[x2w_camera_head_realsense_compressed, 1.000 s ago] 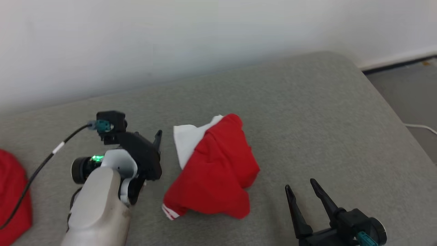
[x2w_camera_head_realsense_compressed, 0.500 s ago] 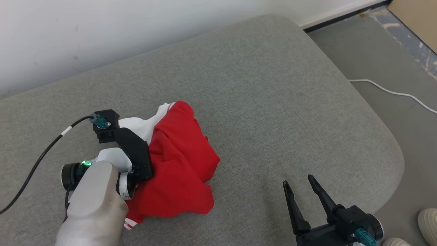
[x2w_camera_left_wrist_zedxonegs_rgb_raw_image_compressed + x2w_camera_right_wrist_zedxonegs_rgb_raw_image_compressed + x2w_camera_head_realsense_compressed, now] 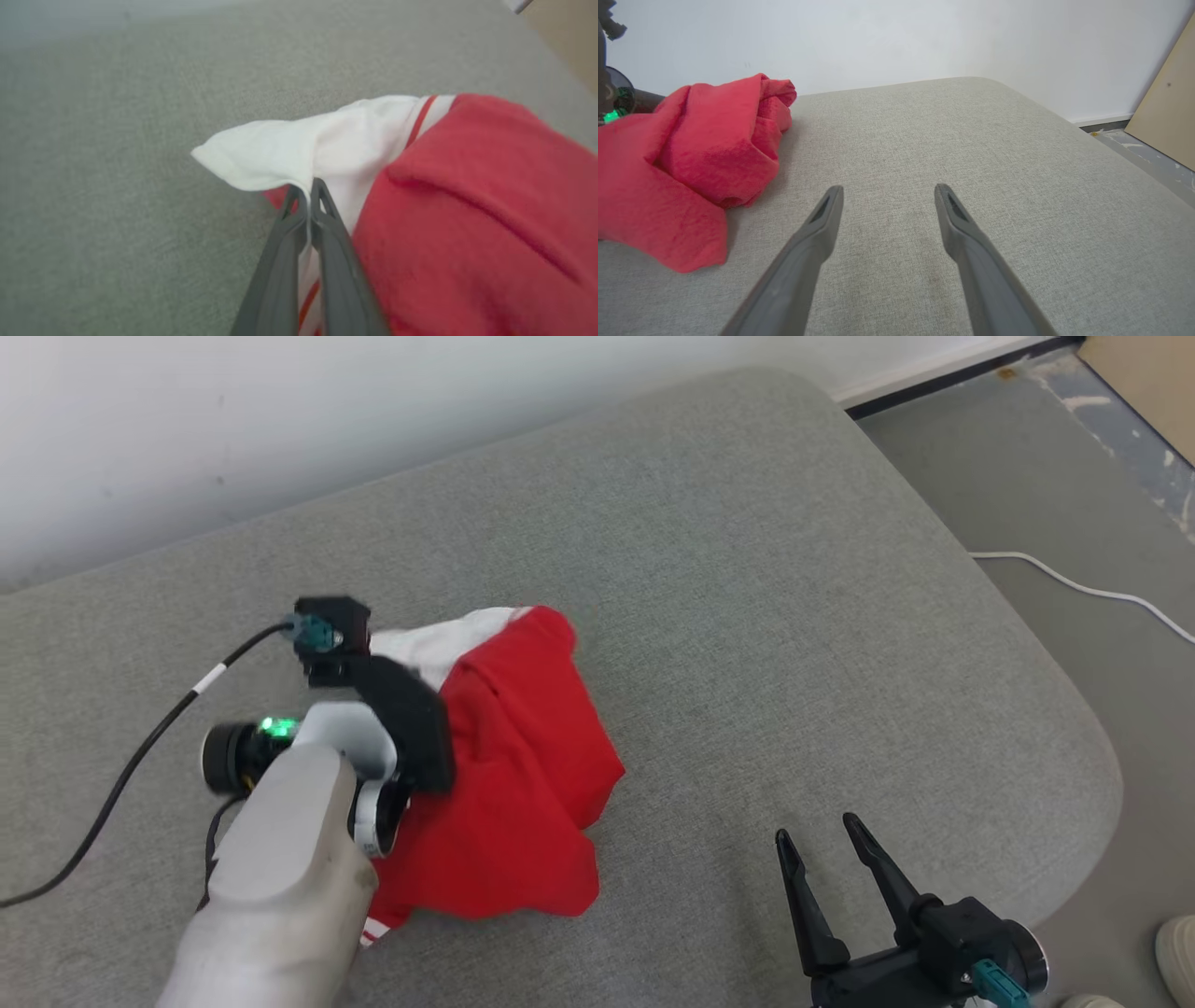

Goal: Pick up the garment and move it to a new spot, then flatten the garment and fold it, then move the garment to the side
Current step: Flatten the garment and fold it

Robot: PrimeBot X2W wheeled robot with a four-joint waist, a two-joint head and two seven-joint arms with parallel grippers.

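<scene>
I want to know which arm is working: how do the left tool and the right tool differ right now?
The left tool is shut, pinching the white edge of the garment; the right tool is open and holds nothing. The left tool sits at the garment's side, while the right tool is apart from it, over bare grey cushion. Both have two long dark fingers.

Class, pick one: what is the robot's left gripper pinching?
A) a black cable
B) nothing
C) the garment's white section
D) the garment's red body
C: the left wrist view shows the left gripper closed on the white edge of the garment.
</scene>
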